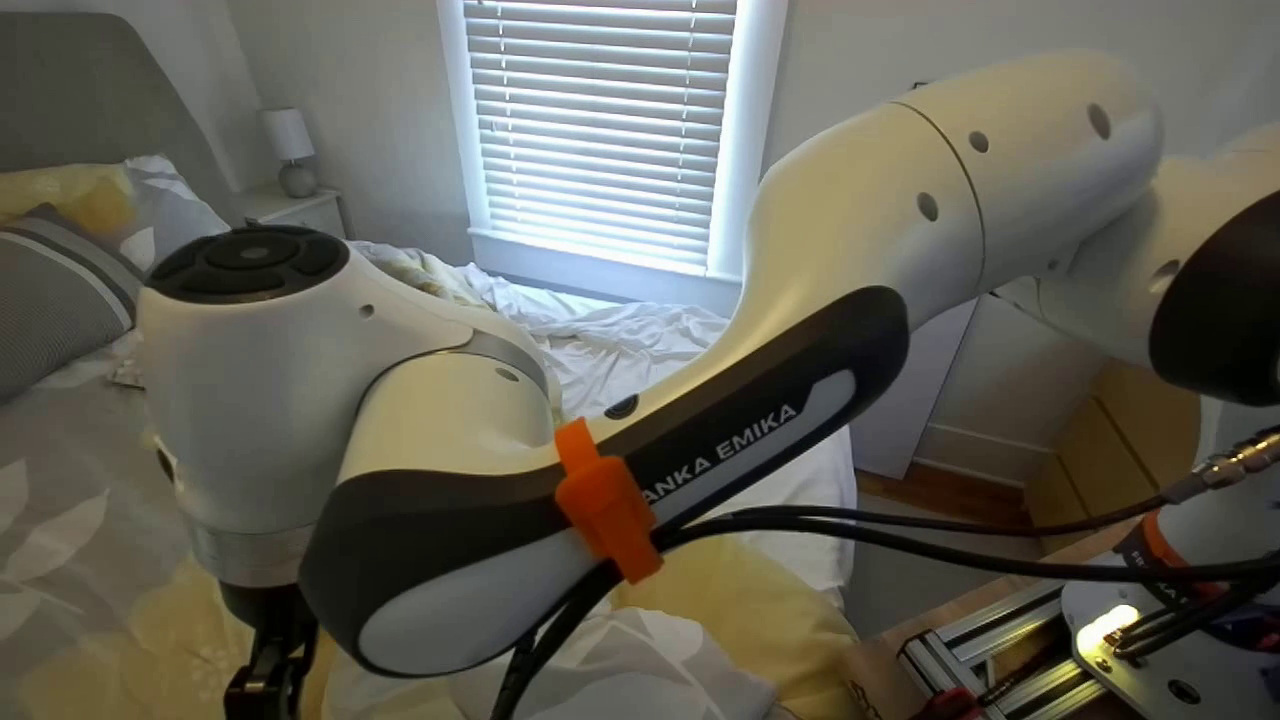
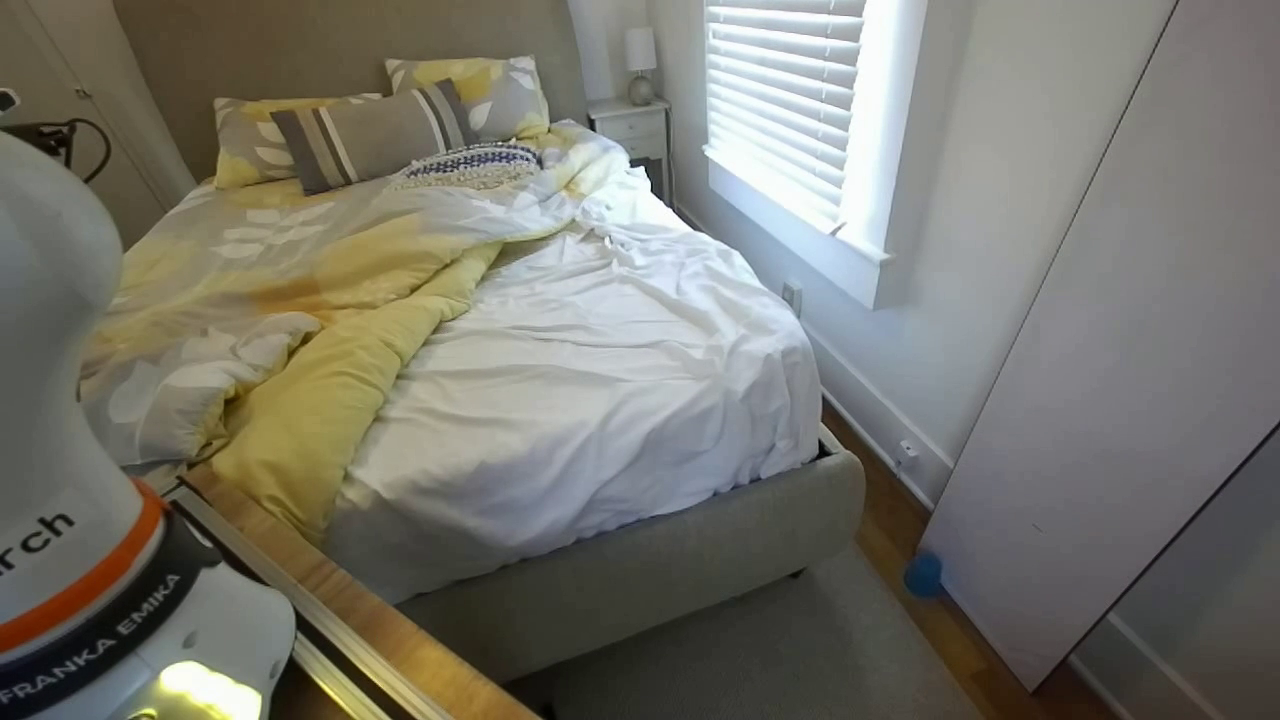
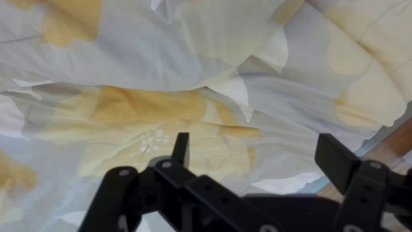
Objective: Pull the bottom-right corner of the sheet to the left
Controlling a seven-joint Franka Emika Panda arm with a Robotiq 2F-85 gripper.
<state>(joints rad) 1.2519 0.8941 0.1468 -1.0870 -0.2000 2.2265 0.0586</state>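
Robot arm point(image 1: 700, 440): huge white-and-black thing right up front, reaching in from the right, orange strap point(image 1: 608, 510) around it.
Gripper point(image 3: 254, 149): on the arm's left end, pointing down over the sheet point(image 2: 300, 290).
Fingers point(image 3: 334, 158): spread wide, printed sheet visible in the gap; can't tell if the tips touch it.
Sheet: wrinkled, grey-white with yellow flowers, lying over the left part of the bed point(image 2: 640, 590), plain yellow side point(image 2: 330, 420) turned up along its right edge.
Bottom-right corner: honestly can't pick it out among the folds.
White linen point(image 2: 610, 370): rumpled, showing across the right part of the bed.
Wooden top point(image 2: 390, 632): near left, just beside the foot of the bed; in the wrist view it shows past the sheet's edge on the right.
Far end: striped pillow point(image 2: 370, 135) propped in front of flowered pillows point(image 2: 500, 95), lamp point(image 2: 640, 50) on a nightstand point(image 2: 630, 125) off to the right.
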